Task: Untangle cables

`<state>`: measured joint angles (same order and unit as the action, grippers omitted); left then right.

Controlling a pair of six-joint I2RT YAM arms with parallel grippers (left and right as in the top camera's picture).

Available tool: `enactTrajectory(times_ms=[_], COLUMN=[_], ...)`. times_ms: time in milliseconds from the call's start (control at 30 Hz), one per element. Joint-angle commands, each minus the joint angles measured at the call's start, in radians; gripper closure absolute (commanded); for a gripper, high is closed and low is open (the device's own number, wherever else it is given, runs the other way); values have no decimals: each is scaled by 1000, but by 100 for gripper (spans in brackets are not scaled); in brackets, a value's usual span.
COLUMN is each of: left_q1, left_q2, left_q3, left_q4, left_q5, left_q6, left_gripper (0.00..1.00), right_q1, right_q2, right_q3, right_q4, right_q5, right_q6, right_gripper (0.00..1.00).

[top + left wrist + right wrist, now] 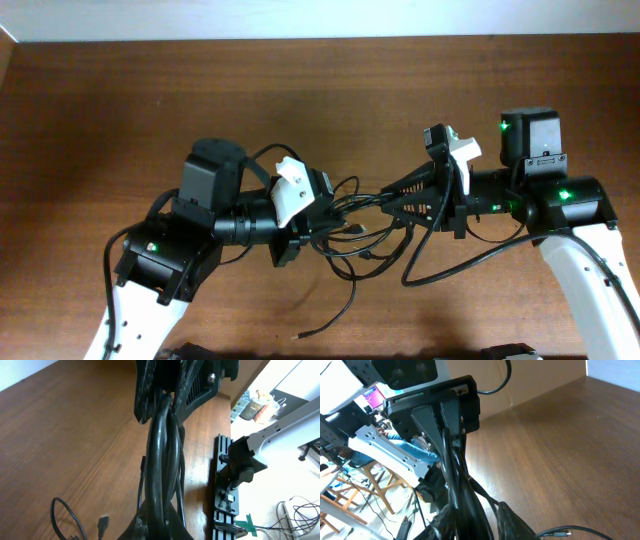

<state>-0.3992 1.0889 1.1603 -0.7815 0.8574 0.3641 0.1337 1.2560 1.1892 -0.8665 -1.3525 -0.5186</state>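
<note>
The thin black rubbery cords (pixel 362 228) make a loose knot of loops over the middle of the brown wooden surface (pixel 120 110), stretched between the two arms. The left pincer (pixel 318 222), black with a white plastic piece behind it, is clenched on one side of this bundle. In its own camera the cords (pixel 162 460) run together like one thick, glossy strand toward the right pincer (pixel 162 409). The ribbed black fingers (pixel 197 392) of that pincer are still parted around the same strand, so I judge that the right pincer (pixel 397 200) is not yet grasping the cords. I think the bundle is held in this way, from one side and raised high, so that the loops can hang open and show which cord crosses which. One trailing end (pixel 345 300) falls away to the near edge, and a small flat plug (pixel 102 522) hangs in the air beside a thin curl of cord. The cords look smooth and soft, so they probably slide easily on each other. The wood is dull, with a fine grain. The thicker black cable (pixel 470 262) of the right arm passes close by and belongs to the machine, not to the knot.
</note>
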Motion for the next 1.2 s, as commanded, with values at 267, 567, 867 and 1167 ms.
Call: enactTrajectory(times_ms=[267,567,867,1167], left_q1=[-7,-6,-6,-6], left_q2=[6,-22,-22,11], left_q3=[6,6,6,6], left_q4=[-7,-5,-1,-47], left_q5=[37,-151,-357,-541], left_q6=[20,-109,-272,-404], left_gripper=[96,0,0,5], right_q1=[5,-90,-89,-89], right_q2=[-2,-3,-4,-4], right_q3=[6,6,6,6], right_q4=[19,18,53,89], right_q5=[-8,16,-127,-200], right_q6=[2,90,78,82], right_gripper=[96,96,96,96])
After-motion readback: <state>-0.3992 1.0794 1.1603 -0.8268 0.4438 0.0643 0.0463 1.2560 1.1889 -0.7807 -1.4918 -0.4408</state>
